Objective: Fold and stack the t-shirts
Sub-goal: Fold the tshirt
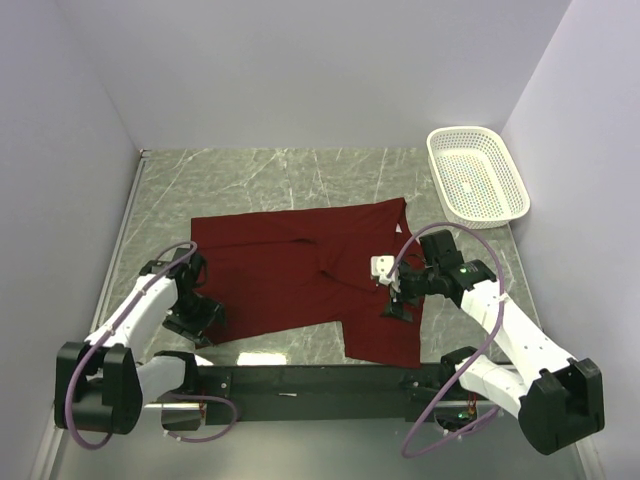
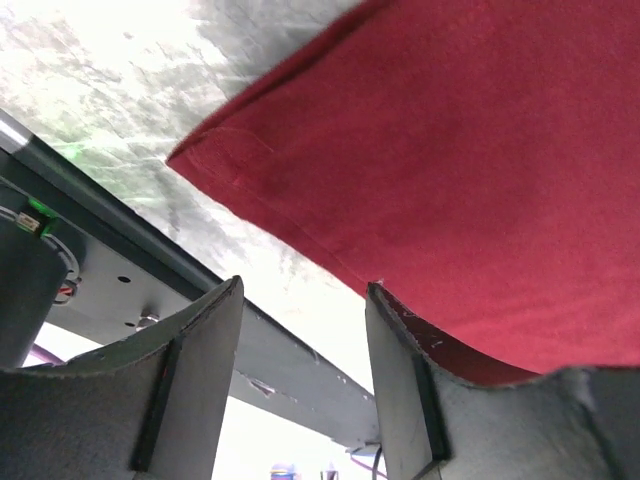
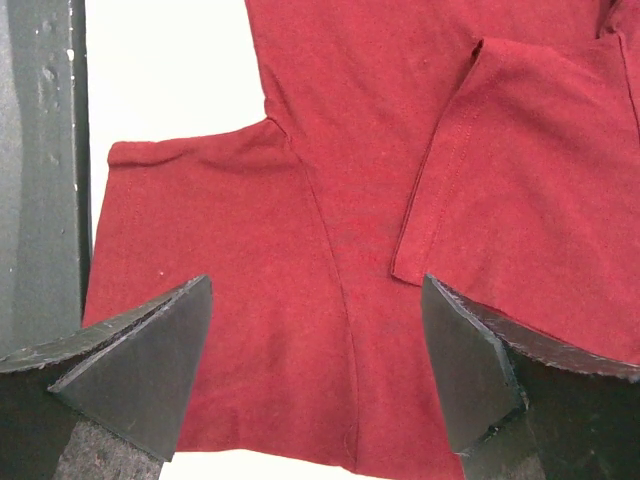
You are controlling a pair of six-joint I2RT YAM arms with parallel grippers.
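The maroon t-shirt [image 1: 290, 275] lies spread flat on the marble table [image 1: 250, 175], with one sleeve [image 3: 520, 190] folded inward over the body. My left gripper [image 1: 207, 318] is low at the shirt's near-left corner. In the left wrist view the left gripper [image 2: 303, 300] has its jaws apart with table and the dark base rail between them, and the shirt's hem [image 2: 480, 150] drapes over the right finger [image 2: 410, 390]. My right gripper [image 1: 397, 305] hovers open over the shirt's near-right sleeve. In the right wrist view the right gripper [image 3: 318, 290] has both fingers wide of the side seam [image 3: 340, 320].
A white perforated basket [image 1: 477, 173] stands at the back right against the wall. The dark base rail [image 1: 310, 380] runs along the near edge, on the near side of both grippers. White walls close in the left, back and right sides.
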